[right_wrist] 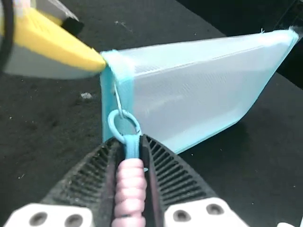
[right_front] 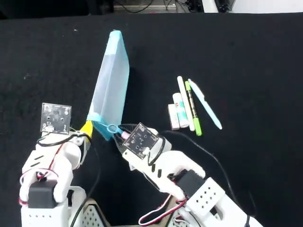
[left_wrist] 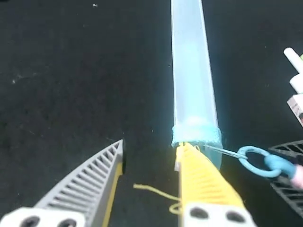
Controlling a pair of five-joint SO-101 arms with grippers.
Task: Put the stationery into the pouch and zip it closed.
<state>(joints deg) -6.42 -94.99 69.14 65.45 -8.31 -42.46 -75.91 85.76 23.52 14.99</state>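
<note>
Nearest me, the right gripper (right_wrist: 129,141) is clamped on the pink-and-blue zipper pull (right_wrist: 124,124) at the near end of the light-blue pouch (right_front: 111,80). At its 9 o'clock, the left gripper (left_wrist: 151,145) has its jaws partly open, its yellow finger (left_wrist: 201,179) touching that same end. The pouch stands on edge on the black table (right_front: 246,56), with its long axis pointing away toward 12 o'clock. Well apart at its 3 o'clock lie a white pen (right_front: 184,101), a green highlighter (right_front: 192,111), a light-blue pen (right_front: 206,105) and two small white pieces (right_front: 176,113).
</note>
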